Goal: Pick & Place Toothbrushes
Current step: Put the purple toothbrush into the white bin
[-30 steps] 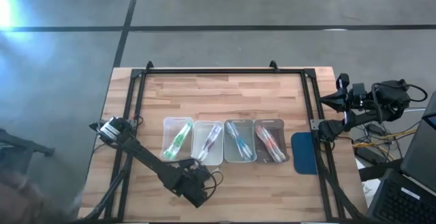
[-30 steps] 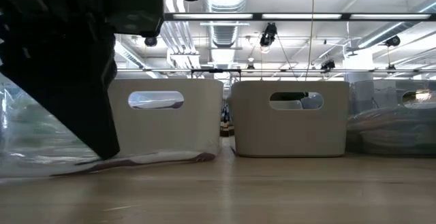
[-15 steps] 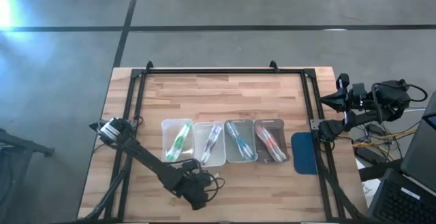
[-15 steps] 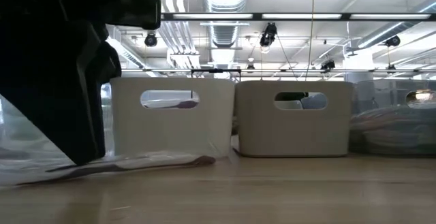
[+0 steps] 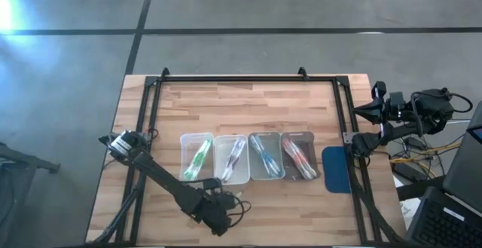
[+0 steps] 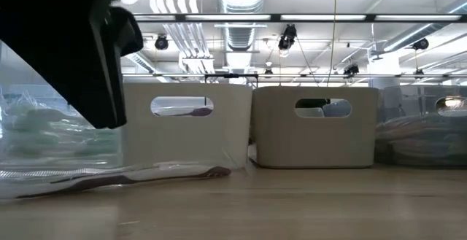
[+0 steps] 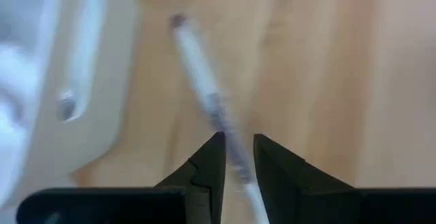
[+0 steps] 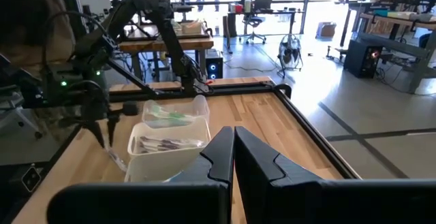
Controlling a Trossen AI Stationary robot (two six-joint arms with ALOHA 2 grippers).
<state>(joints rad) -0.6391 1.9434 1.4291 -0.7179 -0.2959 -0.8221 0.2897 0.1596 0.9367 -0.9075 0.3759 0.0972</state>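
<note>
One wrapped toothbrush [image 6: 146, 176] lies flat on the wood in front of the trays. Its dark head [image 7: 178, 21] is near the foot of a white tray [image 7: 75, 81]. My left gripper [image 7: 238, 149] hovers over its handle near the table's near edge [image 5: 215, 216], pointing steeply down and narrowly open. The toothbrush shows in the gap. In the low view the finger [image 6: 109, 109] ends well above it. Several trays [image 5: 248, 157] hold more toothbrushes. My right gripper [image 8: 232, 139] is shut and empty, over the table's right edge.
A blue pad [image 5: 337, 169] lies right of the tray row. A black frame rail [image 5: 241, 78] runs round the table. Bare wood [image 5: 241, 108] lies between the trays and the far rail. My right arm [image 5: 399, 116] waits outside the rail.
My left gripper has risen from the table and rolled a little about its own axis. Its finger stood down at the toothbrush a second ago and is now clear above it. The toothbrush has stayed lying on the table.
</note>
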